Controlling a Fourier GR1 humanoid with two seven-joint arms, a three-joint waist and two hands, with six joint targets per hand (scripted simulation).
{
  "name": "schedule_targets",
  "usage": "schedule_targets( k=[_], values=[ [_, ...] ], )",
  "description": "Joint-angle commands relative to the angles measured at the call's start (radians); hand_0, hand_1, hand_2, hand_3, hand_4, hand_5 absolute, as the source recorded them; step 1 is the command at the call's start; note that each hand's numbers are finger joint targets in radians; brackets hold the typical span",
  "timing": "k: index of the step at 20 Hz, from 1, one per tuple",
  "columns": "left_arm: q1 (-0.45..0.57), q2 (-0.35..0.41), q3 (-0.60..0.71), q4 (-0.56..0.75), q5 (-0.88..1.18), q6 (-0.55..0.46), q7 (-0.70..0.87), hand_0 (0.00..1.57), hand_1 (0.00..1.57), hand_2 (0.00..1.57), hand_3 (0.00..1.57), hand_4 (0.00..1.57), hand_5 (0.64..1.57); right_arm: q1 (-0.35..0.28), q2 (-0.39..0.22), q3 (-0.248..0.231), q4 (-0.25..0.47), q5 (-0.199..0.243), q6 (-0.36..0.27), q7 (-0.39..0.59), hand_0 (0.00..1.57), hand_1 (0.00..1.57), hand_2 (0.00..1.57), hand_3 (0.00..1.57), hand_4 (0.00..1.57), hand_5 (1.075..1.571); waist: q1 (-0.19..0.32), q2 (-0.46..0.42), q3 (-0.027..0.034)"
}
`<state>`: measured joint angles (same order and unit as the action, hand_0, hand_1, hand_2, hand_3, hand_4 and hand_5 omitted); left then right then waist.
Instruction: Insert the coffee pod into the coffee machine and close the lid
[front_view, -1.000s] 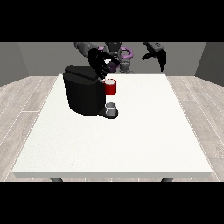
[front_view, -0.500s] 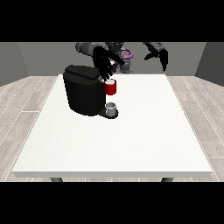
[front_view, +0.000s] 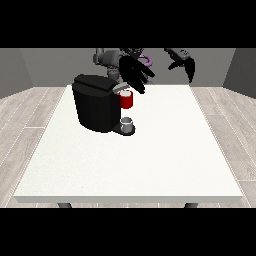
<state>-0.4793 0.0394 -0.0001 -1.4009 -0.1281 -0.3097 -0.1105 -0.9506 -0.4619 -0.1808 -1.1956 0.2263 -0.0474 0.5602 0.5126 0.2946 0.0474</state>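
A large white rectangular table (front_view: 150, 165) fills most of the front view, standing on a floor of pale grey wooden planks (front_view: 30, 107) with grey walls behind it. On the far left part of the tabletop stands a bulky black coffee machine (front_view: 95, 107) with a light grey lid (front_view: 96, 83) partly open at its head. A red cylindrical part (front_view: 126, 100), apparently the pod holder with the white pod inside it, sits at the machine's head on the side facing the table centre, and directly below it a small grey cup (front_view: 128, 123) rests on the machine's low base. The robot's grey and black torso (front_view: 117, 57) shows at the far edge of the table, with a thin purple loop (front_view: 148, 61) near its chest. The hand at the view's left (front_view: 134, 74) hangs above and just beside the red part, over the machine's head; its black fingers are spread and extended downwards, holding nothing. Whether they touch the red part cannot be told. The hand at the view's right (front_view: 182, 63) is raised well apart from the machine, above the table's far edge, with its fingers hanging relaxed and slightly bent, and it holds nothing.
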Motion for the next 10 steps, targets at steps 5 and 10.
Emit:
schedule_targets(
  k=[5,10],
  values=[
    [-0.105,0.017,0.008,-0.020,0.006,-0.013,0.014,0.00,0.00,0.00,0.00,0.22,1.571,-0.166,0.133,0.046,-0.028,-0.050,-0.023,-0.235,0.00,0.00,0.00,0.00,0.00,1.571,0.110,0.117,-0.0471],
    [-0.069,0.047,0.067,-0.022,0.079,-0.050,0.069,0.00,0.00,0.00,0.00,0.30,1.571,-0.156,0.168,0.068,0.035,-0.069,0.021,-0.315,0.00,0.00,0.00,0.00,0.00,1.571,0.047,0.060,-0.0474]
  ],
)
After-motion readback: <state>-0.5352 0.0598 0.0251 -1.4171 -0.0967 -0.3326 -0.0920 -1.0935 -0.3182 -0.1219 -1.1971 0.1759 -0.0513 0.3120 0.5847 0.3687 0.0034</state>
